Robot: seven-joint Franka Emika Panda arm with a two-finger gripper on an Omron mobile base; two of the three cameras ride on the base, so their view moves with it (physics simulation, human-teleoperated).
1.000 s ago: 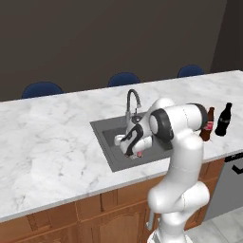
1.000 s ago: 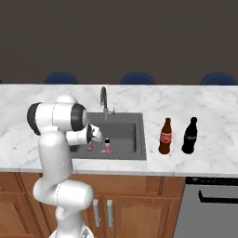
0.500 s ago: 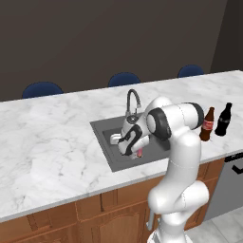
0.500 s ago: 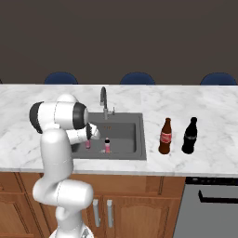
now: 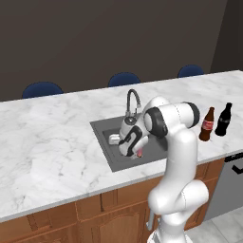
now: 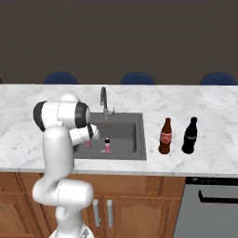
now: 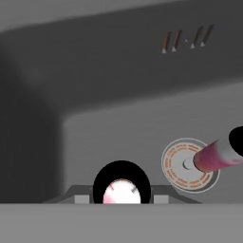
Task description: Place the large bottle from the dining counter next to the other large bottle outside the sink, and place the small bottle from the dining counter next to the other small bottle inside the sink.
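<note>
My gripper reaches down into the dark grey sink and is shut on the small bottle, pink-red, held upright just over the basin floor. In the hand view its dark cap sits between my fingertips. The other small bottle stands in the basin a little to the right, beside the round drain. On the counter right of the sink stand the red-brown other large bottle and the black large bottle, side by side. From the left, my gripper hangs below the tap.
The curved metal tap rises at the sink's back edge, close above my wrist. Blue stools line the far side of the marbled counter. A dishwasher front sits under the counter at right.
The arm has barely shifted. My gripper stays shut on the small bottle low in the sink.
</note>
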